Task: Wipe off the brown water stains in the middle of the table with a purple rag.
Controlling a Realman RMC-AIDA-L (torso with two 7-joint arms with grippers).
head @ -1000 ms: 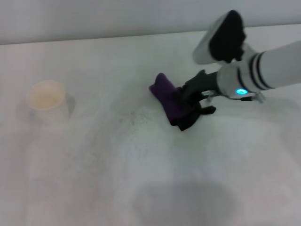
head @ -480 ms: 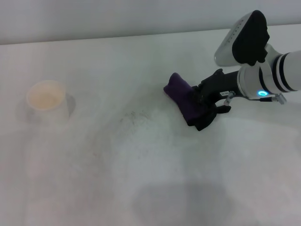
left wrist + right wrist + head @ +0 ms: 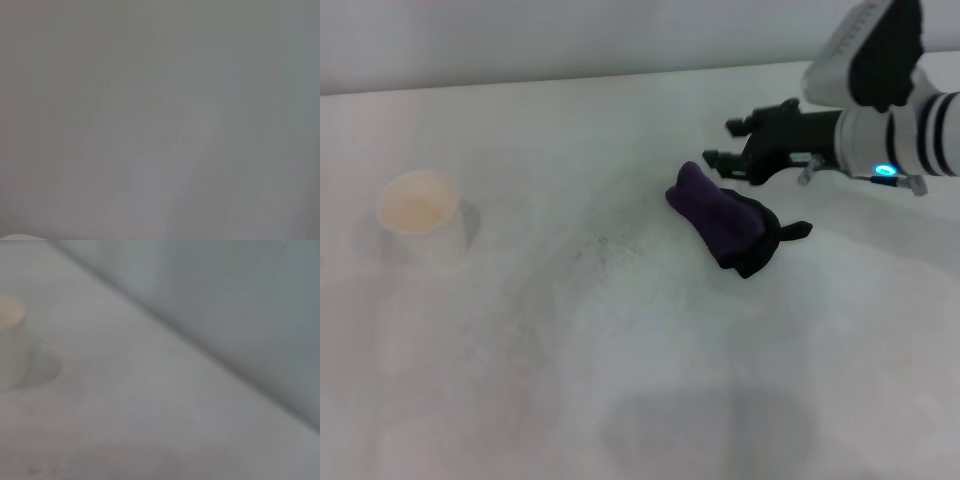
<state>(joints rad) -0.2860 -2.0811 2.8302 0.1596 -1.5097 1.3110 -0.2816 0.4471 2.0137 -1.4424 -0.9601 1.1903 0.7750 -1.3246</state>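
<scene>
Lying bunched on the white surface [image 3: 650,390], one purple rag [image 3: 720,222] is sitting right of centre, its short black tail pointing right. One right gripper [image 3: 732,143] is hovering just beyond the rag's far side, reaching in from the right edge; its black jaws are standing apart with nothing between them, clear of the cloth. A small blue light is glowing on the white right arm [image 3: 910,140] behind the gripper.

One cream paper cup [image 3: 418,212] is standing upright at the far left, well apart from the rag. One patch of faint grey speckles [image 3: 605,250] is showing near the centre, between cup and rag and nearer the rag. No brown stain can be made out on the surface.

Compared with half a second ago, the gripper is no longer clamping the rag: it is now sitting farther back and slightly higher, and the rag is staying where it was.

The left gripper is not showing in any view.
</scene>
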